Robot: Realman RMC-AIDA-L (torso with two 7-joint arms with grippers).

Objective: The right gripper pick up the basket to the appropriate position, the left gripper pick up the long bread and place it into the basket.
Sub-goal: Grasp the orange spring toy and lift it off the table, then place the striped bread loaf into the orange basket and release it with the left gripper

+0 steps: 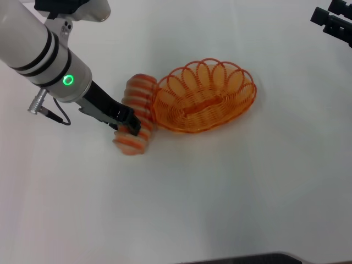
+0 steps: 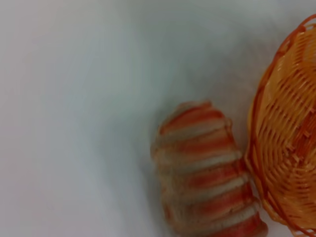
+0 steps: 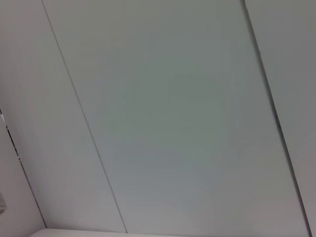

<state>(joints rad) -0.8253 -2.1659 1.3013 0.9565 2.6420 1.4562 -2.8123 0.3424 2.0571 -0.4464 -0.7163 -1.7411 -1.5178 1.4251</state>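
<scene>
The long bread (image 1: pixel 137 113), cream with orange-red stripes, lies on the white table just left of the basket (image 1: pixel 204 98) and touches its rim. The orange wire basket stands empty at the table's middle. My left gripper (image 1: pixel 129 124) is down at the near half of the bread, its black tip overlapping the loaf. The left wrist view shows the bread (image 2: pixel 207 173) close up beside the basket's rim (image 2: pixel 256 148). My right gripper (image 1: pixel 333 22) is parked at the far right edge, away from the basket.
The white table (image 1: pixel 220 192) stretches in front of and to the right of the basket. A dark edge (image 1: pixel 247 258) runs along the near side. The right wrist view shows only pale panels.
</scene>
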